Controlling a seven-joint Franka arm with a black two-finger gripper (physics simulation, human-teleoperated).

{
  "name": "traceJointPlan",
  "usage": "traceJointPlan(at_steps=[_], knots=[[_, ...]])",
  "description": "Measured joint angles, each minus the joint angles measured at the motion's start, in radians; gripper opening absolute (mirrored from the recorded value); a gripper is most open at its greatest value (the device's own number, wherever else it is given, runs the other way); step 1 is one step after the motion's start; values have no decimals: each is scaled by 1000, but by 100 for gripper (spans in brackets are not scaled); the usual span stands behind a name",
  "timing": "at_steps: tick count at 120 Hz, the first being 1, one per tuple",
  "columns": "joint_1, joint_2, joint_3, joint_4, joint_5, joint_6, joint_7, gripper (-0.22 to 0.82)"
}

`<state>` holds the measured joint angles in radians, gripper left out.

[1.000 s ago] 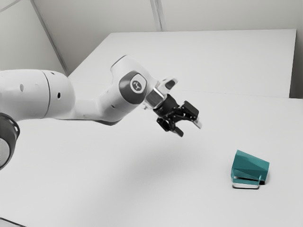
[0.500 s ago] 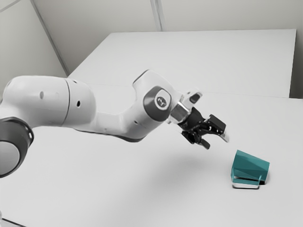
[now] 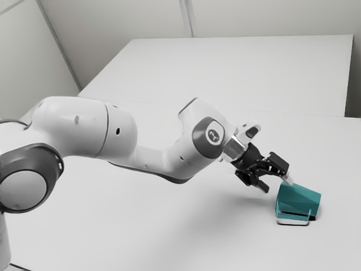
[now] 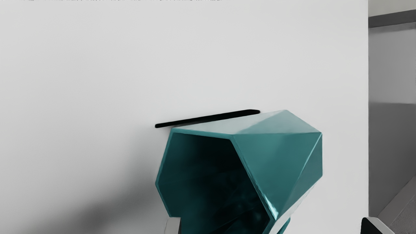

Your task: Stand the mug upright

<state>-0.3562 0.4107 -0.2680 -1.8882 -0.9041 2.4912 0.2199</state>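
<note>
The faceted teal mug (image 3: pixel 299 200) lies on its side on the smooth white table (image 3: pixel 141 237), toward the exterior view's right. The black 2-finger gripper (image 3: pixel 278 186) is wide, its 2 fingers well apart with nothing clasped between them. It is tilted down at the mug, and 1 fingertip overlaps the mug's upper edge in the exterior view; I cannot tell whether they touch. In the wrist view the mug's dark, open mouth (image 4: pixel 211 175) partly faces the camera.
</note>
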Motion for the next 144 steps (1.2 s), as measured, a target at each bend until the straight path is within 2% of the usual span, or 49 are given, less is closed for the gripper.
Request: traceJointPlan(at_steps=[37, 78, 92, 117, 144], knots=[[-44, 66, 6, 63, -2, 38, 6, 57], [-83, 107, 8, 141, 7, 48, 3, 27], [-98, 107, 9, 163, 13, 51, -1, 19], [-107, 107, 9, 176, 49, 64, -19, -5], [-107, 110, 8, 199, 138, 62, -63, -13]])
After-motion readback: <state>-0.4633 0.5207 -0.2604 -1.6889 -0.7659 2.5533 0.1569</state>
